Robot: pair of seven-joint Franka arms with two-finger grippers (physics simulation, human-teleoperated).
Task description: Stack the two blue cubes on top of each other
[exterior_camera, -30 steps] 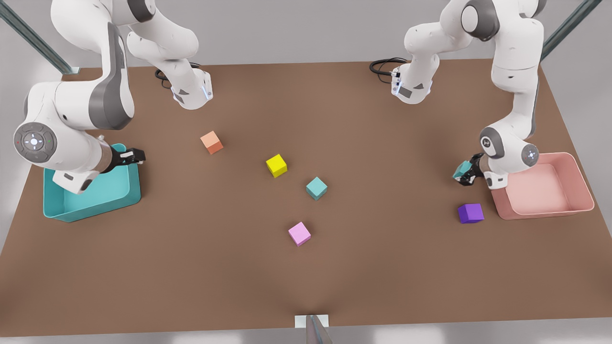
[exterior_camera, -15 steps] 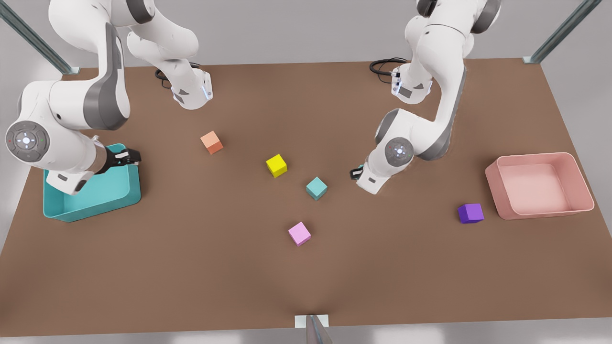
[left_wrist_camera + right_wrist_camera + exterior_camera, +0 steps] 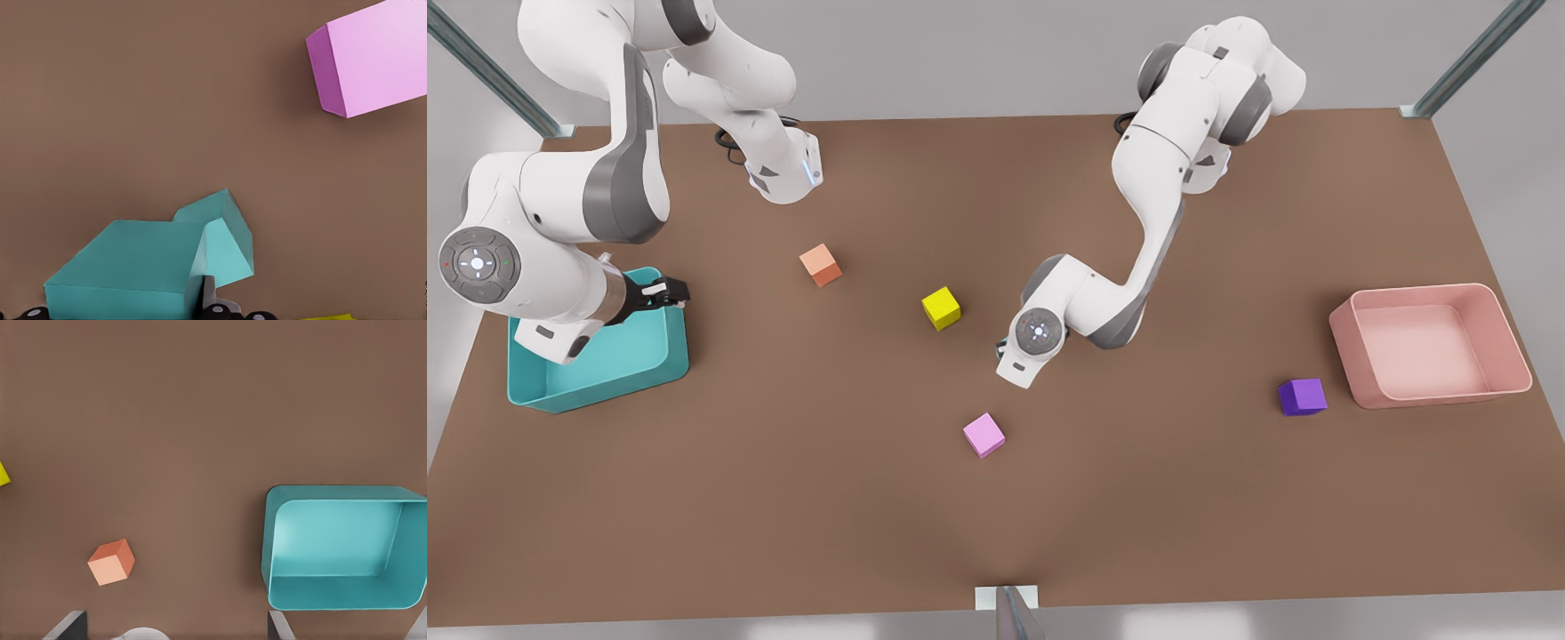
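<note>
In the front view, the left arm (image 3: pixel 1039 338) reaches down to the middle of the surface (image 3: pixel 871 516), its wrist low between the yellow cube (image 3: pixel 942 308) and the pink cube (image 3: pixel 983 435). The wrist hides its end effector and what lies under it. The right arm waits at the front view's left, and the right end effector (image 3: pixel 667 292) hangs over the far rim of the teal bin (image 3: pixel 596 378). An orange cube (image 3: pixel 821 265) sits between the bin and the yellow cube. A purple cube (image 3: pixel 1303 396) lies just beside the pink bin (image 3: pixel 1432 347) at the front view's right.

In the left wrist view, the left end effector (image 3: pixel 120 311) is clamped on the held cube (image 3: pixel 127 263), with one dark finger (image 3: pixel 208 297) pressed against its side. The second cube (image 3: pixel 227 233) sits on the surface right behind the held one, turned at a different angle and partly hidden by it. Whether the two touch cannot be told. The pink cube (image 3: pixel 373 60) lies well apart from them, and an edge of the yellow cube (image 3: pixel 327 317) shows near the end effector.

In the right wrist view, the right end effector (image 3: pixel 172 628) has its fingers (image 3: pixel 67 625) spread apart with nothing between them. Below it are the teal bin (image 3: pixel 280 587) and the orange cube (image 3: pixel 111 561), apart from each other on the surface.
</note>
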